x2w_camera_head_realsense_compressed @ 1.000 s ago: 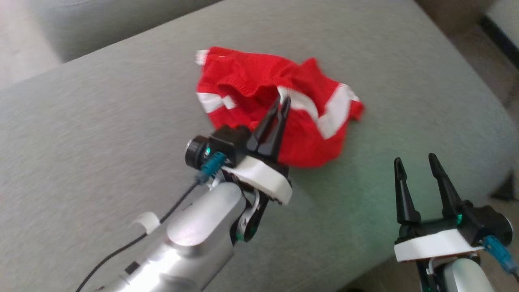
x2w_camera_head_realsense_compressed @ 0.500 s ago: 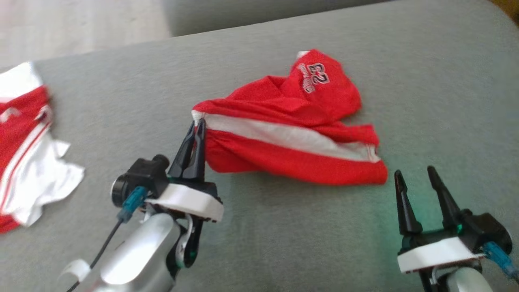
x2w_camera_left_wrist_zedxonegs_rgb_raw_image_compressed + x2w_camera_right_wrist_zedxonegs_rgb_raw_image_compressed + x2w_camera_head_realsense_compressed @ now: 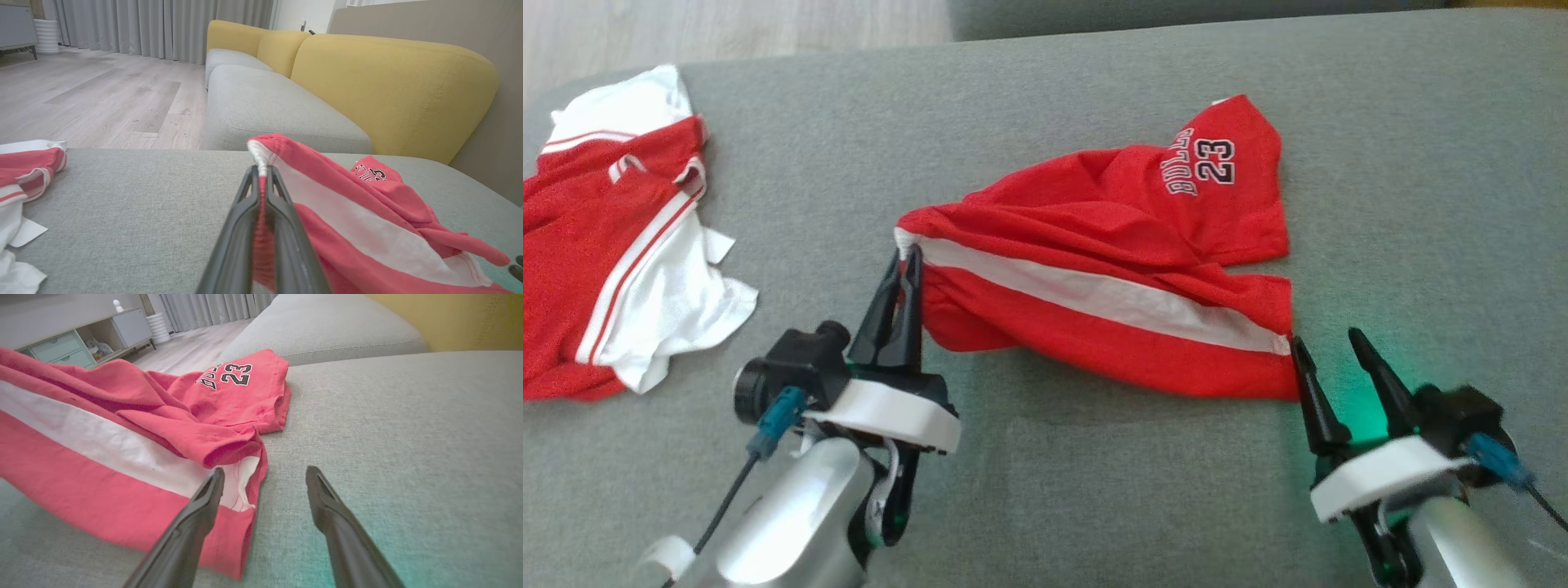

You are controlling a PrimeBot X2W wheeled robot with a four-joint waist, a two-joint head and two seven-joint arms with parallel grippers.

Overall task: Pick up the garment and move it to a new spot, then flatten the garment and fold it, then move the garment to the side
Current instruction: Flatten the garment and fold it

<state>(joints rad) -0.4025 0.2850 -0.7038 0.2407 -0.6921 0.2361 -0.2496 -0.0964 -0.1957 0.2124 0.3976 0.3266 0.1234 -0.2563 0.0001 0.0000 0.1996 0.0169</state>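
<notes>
Nearest us, our right jaws stand released and spread, with one finger just beside the hemmed corner of the garment [image 3: 1111, 245] and nothing between them. Our left jaws are clenched on its gathered, white-banded edge. Beyond both, the red mesh lies rumpled on the grey woven sofa cushion [image 3: 1045, 490], dark numerals at its far end. Well apart, outside the left jaws, lies a crumpled red-and-white shirt [image 3: 613, 237].

Head view down on the grey cushion [image 3: 1094, 490]; wrist views low, close along it; red cloth [image 3: 1111, 269] common to all
</notes>
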